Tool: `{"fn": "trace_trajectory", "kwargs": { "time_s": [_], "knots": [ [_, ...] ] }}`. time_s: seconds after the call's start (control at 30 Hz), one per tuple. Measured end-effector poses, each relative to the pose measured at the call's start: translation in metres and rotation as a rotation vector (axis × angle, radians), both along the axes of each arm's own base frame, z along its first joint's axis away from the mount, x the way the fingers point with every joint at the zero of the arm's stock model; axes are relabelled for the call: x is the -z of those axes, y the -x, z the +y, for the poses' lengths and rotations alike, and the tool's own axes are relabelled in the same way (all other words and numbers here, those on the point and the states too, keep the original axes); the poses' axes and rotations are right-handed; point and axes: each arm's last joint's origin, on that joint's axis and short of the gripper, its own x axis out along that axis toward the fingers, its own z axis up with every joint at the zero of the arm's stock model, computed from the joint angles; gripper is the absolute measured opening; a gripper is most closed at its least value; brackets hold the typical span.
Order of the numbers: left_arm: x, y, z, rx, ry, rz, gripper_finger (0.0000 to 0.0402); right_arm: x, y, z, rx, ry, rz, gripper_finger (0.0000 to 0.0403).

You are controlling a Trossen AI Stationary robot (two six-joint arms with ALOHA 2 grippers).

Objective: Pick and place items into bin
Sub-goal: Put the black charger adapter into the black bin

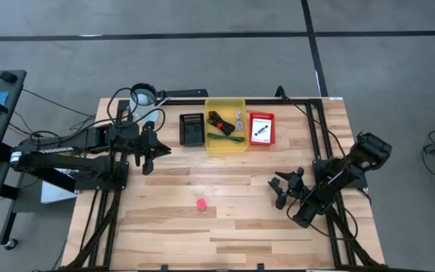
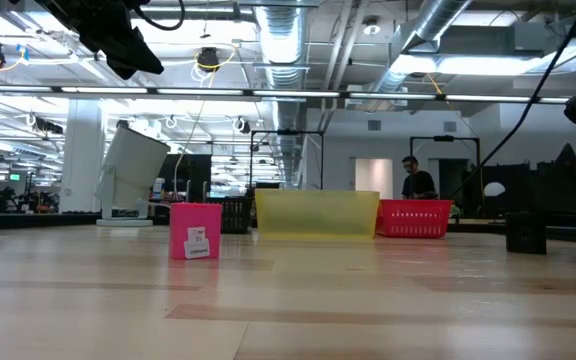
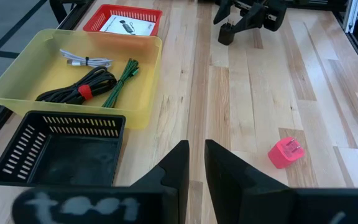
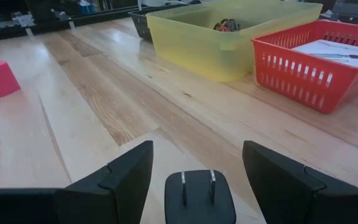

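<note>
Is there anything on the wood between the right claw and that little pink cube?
Nothing but bare wooden table lies between the open right gripper and the small pink cube, as the high view shows.

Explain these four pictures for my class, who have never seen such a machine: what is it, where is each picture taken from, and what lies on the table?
It is a robot with two dark arms at a wooden table. One picture looks down from above, one looks level across the table, and one comes from each wrist. At the far edge stand a black basket, a yellow bin holding a black cable, and a red basket. A pink cube lies mid-table. The left gripper is nearly closed and holds nothing. The right gripper is open around a black plug.
</note>
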Motion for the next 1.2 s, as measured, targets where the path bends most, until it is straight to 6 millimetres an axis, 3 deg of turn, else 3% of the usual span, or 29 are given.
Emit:
{"fn": "trace_trajectory", "kwargs": {
  "time_s": [0.33,0.83,1.2],
  "knots": [
    [0.0000,0.0000,0.0000,0.000,0.000,0.000,0.0041,0.0001,0.0004,-0.0005,0.001,0.006,0.003,0.0238],
    [-0.0001,0.0000,0.0000,0.000,0.000,0.000,0.0041,0.0002,0.0006,-0.0008,0.000,0.009,0.008,0.0115],
    [0.0000,0.0000,0.0000,0.000,0.000,0.000,0.0041,0.0002,0.0007,-0.0008,0.000,0.010,0.009,0.0066]
  ]
}}
